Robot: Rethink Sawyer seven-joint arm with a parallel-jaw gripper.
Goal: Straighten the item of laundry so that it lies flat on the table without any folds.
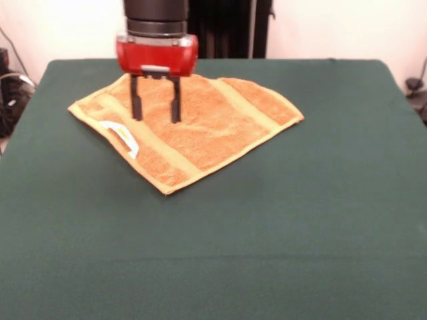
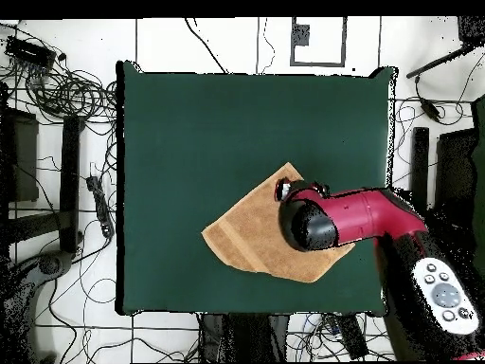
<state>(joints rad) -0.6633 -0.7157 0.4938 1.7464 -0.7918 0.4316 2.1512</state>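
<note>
Gripper (image 1: 155,110): jaws apart, pointing down at a slight tilt, nothing between them. Tips sit well above the towel (image 1: 200,130), not touching it in the front view. They stand over the towel's front part in that view, near the corner toward the camera. Likely placed there to press or pinch the cloth and drag it flatter, though that's a guess.

Towel lies spread on the tabletop (image 1: 267,233), turned like a diamond, one corner toward the camera in the front view. White label (image 1: 120,133) shows along the left front edge. Pale bands run near both ends. Mostly flat; a fold or lifted edge may sit at the far side under the arm, hidden.

Overhead view: arm (image 2: 355,220) covers the towel's right part, towel (image 2: 251,237) in the tabletop's lower middle, toward the robot's side. Task looks nearly done.
</note>
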